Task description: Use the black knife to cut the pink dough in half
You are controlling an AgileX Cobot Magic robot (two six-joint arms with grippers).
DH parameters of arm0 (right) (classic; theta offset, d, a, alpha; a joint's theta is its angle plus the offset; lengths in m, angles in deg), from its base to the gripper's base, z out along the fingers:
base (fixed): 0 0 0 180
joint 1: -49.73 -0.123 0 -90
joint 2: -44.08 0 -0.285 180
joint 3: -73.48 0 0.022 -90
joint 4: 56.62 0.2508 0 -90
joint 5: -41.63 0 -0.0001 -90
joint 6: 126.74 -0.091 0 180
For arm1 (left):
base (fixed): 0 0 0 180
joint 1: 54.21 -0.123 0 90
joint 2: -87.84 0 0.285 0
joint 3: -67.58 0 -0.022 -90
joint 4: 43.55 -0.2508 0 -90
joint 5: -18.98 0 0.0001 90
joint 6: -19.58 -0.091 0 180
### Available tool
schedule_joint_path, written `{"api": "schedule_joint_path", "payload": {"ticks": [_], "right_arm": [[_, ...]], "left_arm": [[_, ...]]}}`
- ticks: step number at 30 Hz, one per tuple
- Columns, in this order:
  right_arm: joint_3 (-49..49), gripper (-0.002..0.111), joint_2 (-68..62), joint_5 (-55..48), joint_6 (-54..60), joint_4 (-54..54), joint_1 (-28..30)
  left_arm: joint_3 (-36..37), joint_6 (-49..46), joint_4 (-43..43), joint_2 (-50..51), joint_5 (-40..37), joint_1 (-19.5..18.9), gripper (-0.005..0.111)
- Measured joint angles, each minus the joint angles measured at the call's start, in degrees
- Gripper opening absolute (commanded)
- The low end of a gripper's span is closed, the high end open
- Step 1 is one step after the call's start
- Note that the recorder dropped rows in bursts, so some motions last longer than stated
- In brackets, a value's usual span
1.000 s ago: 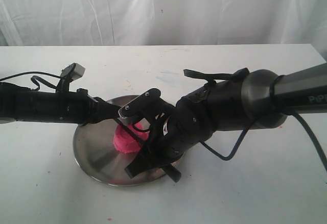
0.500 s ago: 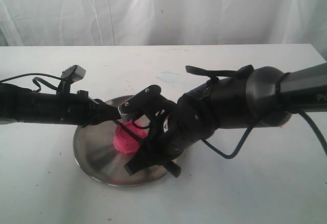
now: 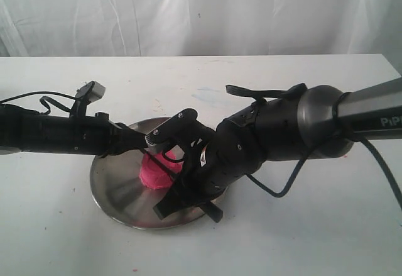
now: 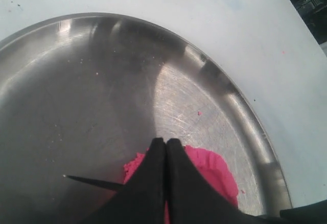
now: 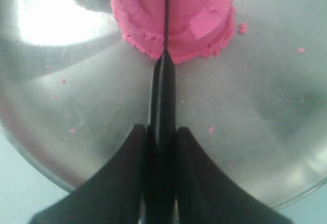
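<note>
The pink dough (image 3: pixel 156 175) sits as one round lump on the steel plate (image 3: pixel 116 185). My right gripper (image 5: pixel 162 129) is shut on the handle of the black knife (image 5: pixel 162 94). The blade runs edge-on across the middle of the dough (image 5: pixel 138 17), and its pointed tip (image 4: pixel 87 181) pokes out on the far side. In the exterior view the right gripper (image 3: pixel 182 185) is largely masked by its own wrist. My left gripper (image 4: pixel 166 143) is shut with nothing between its fingers. It rests on top of the dough (image 4: pixel 217 165), and from outside it (image 3: pixel 141 144) reaches in from the left.
Pink crumbs (image 5: pixel 211 130) lie scattered on the plate (image 5: pixel 265 106). The plate (image 4: pixel 102 81) stands on a white table (image 3: pixel 301 226) with a white curtain behind. A cable (image 3: pixel 276 191) loops under the right arm.
The right wrist rose slightly half a second ago and came back to where it was. Dough, knife and left arm look unmoved.
</note>
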Motion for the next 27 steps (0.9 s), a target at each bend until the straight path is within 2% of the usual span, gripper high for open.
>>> {"api": "schedule_joint_path", "payload": {"ticks": [27], "right_arm": [[0.00, 0.000, -1.45, 0.58, 0.00, 0.00, 0.00]], "left_arm": [[-0.09, 0.67, 0.00, -1.25, 0.42, 0.00, 0.000]]}}
